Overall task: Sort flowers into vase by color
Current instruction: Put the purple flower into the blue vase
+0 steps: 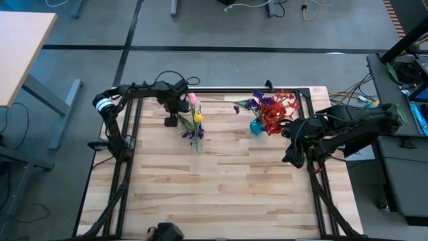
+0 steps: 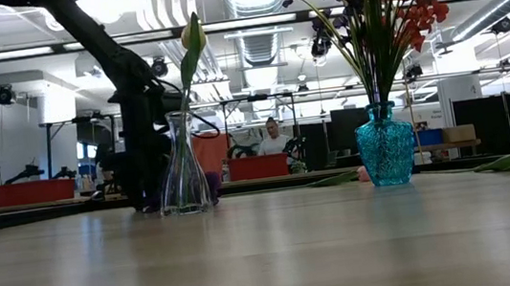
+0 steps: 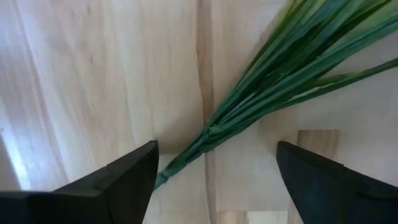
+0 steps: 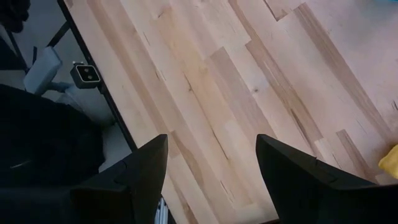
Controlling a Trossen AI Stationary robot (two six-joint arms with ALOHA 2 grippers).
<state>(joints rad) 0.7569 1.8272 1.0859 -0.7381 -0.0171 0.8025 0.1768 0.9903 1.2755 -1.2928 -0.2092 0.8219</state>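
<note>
Flowers: some in clear vase (image 1: 196,142), red and purple in blue vase (image 1: 256,126). Left gripper (image 3: 214,177), fingers apart, over green stem (image 3: 249,106) lying flat beside clear vase. Right gripper (image 4: 211,174) spread, idle right of blue vase. Risks: thin stem slipping; clear vase tipping.

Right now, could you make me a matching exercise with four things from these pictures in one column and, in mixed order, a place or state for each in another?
Things:
1. clear vase
2. blue vase
3. left hand
4. right hand

Places or states:
A. open above bare wood near the table's edge
B. holds red and purple sprays
C. open over a green stem lying on the table
D. holds a tulip bud

Pairs: 1-D, 2-B, 3-C, 4-A
</note>
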